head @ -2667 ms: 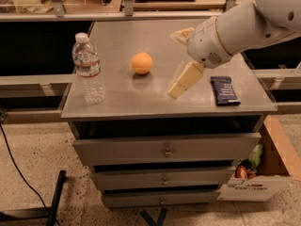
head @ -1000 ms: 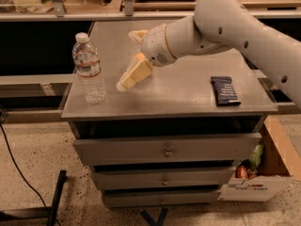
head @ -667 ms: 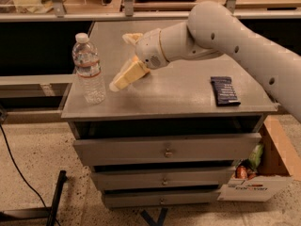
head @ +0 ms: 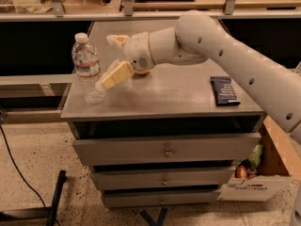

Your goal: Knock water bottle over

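The water bottle (head: 87, 67), clear and ribbed with a white cap, stands upright at the front left corner of the grey cabinet top (head: 164, 98). My gripper (head: 103, 62) is just to its right, with the white arm reaching in from the right. The gripper is open and empty. Its lower tan finger (head: 113, 76) points down-left, and its tip is at or almost at the bottle's side. The upper finger (head: 115, 39) sits behind, level with the bottle's shoulder.
An orange ball (head: 142, 72) is mostly hidden behind the gripper's wrist. A dark flat packet (head: 224, 90) lies at the right of the top. The cabinet has several drawers (head: 164, 150). A cardboard box (head: 263, 173) stands on the floor at the right. Shelving runs behind.
My gripper has moved left across the cabinet top, from near the packet to right beside the bottle. It now covers the orange ball. The bottle still stands upright.
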